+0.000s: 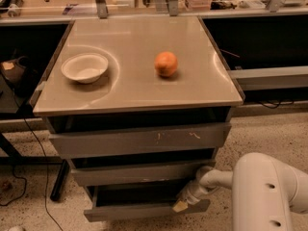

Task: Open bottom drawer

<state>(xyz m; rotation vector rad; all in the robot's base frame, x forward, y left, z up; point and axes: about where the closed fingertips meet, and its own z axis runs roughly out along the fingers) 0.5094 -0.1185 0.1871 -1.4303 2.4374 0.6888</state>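
The cabinet has three grey drawer fronts. The bottom drawer [144, 210] is the lowest plain grey front, and it stands pulled out a little, with a dark gap showing behind its top edge. My gripper [182, 203] is at the right end of this drawer front, at the end of the white arm [269, 191] that comes in from the lower right. A yellowish fingertip [180, 206] rests against the front's top right edge. The middle drawer [139, 173] and the scratched top drawer [139, 139] sit further in.
A white bowl [84, 67] and an orange [166, 64] sit on the cabinet's beige top [134, 90]. Dark table legs and cables are at the left on the speckled floor. Benches with clutter run along the back and right.
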